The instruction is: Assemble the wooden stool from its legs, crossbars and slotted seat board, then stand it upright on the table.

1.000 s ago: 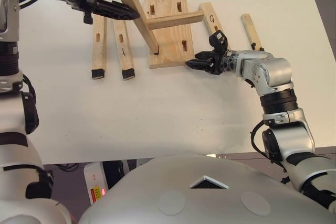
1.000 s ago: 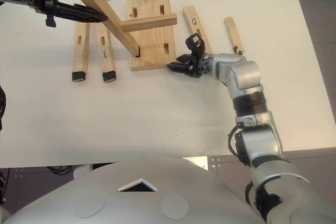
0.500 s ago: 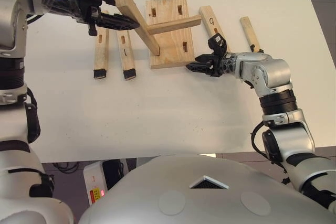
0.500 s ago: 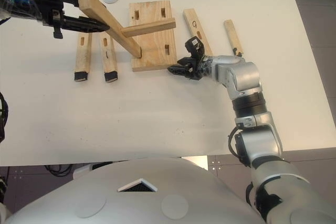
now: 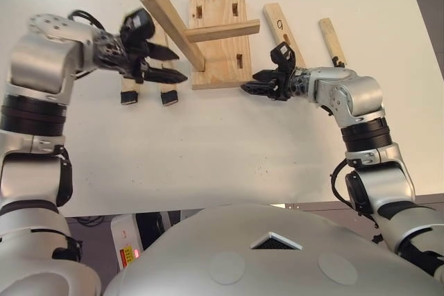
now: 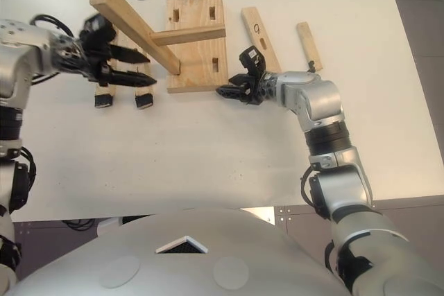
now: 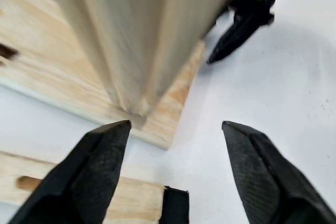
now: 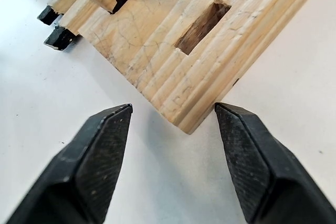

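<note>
**Stool half-built, both pincers standing off**

Left eye view: the pale, slotted wooden seat board lies flat on the white surface. One square pale-wood leg leans in its slot, a wooden crossbar attached. The left pincer gapes wide beside the leg, gripping nothing. The right pincer, equally wide, sits at the board's near corner.

Left wrist view: the leg's foot meets the board just ahead of the spread fingers.

Right wrist view: an open slot faces the corner.

The wood looks light, stiff and dry. The leaning leg is probably loose, and is best gripped across its flat faces at mid-length.
</note>
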Controlling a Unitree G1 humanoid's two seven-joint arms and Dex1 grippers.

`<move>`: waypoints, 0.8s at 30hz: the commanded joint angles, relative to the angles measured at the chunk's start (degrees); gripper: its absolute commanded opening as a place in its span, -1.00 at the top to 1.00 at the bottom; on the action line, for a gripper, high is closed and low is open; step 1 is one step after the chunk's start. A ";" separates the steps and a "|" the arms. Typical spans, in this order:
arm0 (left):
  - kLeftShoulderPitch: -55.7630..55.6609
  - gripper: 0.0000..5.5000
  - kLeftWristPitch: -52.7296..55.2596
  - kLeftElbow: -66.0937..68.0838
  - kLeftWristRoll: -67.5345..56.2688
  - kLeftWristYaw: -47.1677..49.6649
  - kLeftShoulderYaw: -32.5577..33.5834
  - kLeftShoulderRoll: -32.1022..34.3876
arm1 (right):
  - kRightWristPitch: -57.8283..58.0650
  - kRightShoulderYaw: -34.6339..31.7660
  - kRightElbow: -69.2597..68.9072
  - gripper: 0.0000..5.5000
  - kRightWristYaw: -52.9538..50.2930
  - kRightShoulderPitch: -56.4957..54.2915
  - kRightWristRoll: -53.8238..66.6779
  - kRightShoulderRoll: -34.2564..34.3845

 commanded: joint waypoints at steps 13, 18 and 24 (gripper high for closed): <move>19.41 -0.37 20.41 -26.63 7.39 55.37 22.06 -25.55 | 6.07 -9.02 -9.28 -0.06 -8.38 6.32 2.86 -0.53; 23.18 -0.37 24.82 -27.36 6.33 57.74 22.06 -27.17 | 10.70 -17.17 -18.10 -0.06 -16.02 3.82 5.48 2.32; 23.12 -0.37 24.73 -22.53 3.79 60.23 27.89 -31.88 | 9.20 -32.47 -18.04 -0.06 -27.76 -8.51 11.99 8.75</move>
